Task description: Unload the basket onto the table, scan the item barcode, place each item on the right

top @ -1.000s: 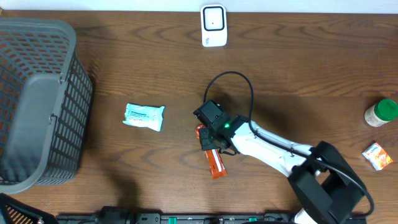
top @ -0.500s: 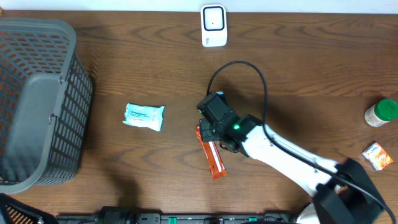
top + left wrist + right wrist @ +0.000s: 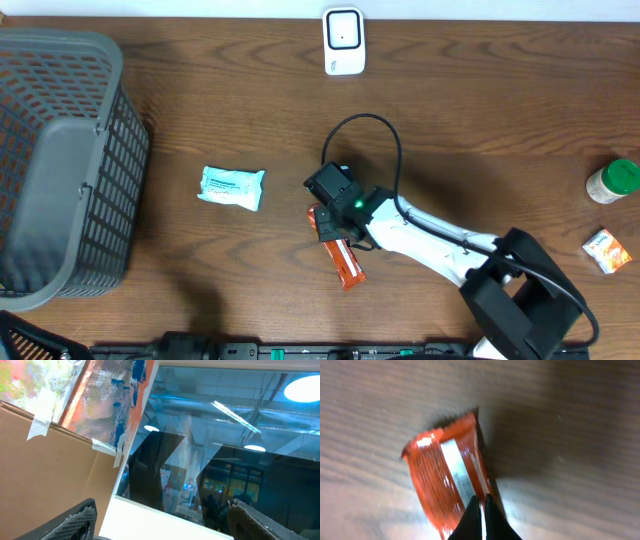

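Orange packet: lies flat on the surface, a little below and right of its centre, long axis slanting from upper left to lower right. In the right wrist view it shows a crimped end, glossy wrapper and a pale stripe running lengthwise.
Right jaws: clenched, tips pressed together with only a thin line between them, set over the packet's long edge near the stripe. I cannot tell whether they pinch the wrapper or only touch it.
Right arm: reaches in from the lower right, wrist above the packet's upper end, a green light lit on it. A black cable loops up from the wrist.
White and teal pouch: flat on the surface to the left of the packet, apart from it.
Scanner: white, at the far edge, well apart from the packet.
Basket: grey mesh, at the left edge.
Green-lidded bottle: at the right edge.
Small orange box: just below the bottle, near it.
Left jaws: released, fingers spread wide at the two bottom corners of the left wrist view, which faces upward at cardboard and a dark pane with ceiling lights.
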{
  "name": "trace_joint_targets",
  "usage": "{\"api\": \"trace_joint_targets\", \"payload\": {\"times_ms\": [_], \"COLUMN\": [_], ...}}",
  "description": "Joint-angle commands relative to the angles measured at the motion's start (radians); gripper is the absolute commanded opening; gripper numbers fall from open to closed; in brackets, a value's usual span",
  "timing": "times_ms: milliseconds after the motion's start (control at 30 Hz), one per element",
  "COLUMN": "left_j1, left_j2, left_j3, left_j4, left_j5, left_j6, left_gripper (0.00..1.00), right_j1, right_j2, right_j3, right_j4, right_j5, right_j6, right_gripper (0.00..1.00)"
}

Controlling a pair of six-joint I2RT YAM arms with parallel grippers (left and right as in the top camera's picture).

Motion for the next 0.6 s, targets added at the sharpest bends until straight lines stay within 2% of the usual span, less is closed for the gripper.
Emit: {"api": "trace_joint_targets", "payload": {"times_ms": [0, 233, 567], "left_j1": [0.003, 0.003, 0.003], "left_j2": [-0.009, -0.009, -0.008], "left_j3": [0.000, 0.000, 0.000], "left_j4": [0.002, 0.002, 0.002], "left_j5": [-0.006, -0.006, -0.006], "left_j6": [0.017, 0.016, 0.016], "left_gripper": [0.84, 0.84, 0.84], "right_j1": [-0.010, 0.062, 0.250], "right_j2": [-0.109, -0.215, -0.078], "right_j3": [0.068, 0.069, 0.020], "right_j4": [-0.042, -0.121, -0.115], "right_j5": [-0.030, -0.151, -0.117], "right_j6": [-0.023, -0.029, 0.030], "right_gripper": [0.02, 0.01, 0.01]}}
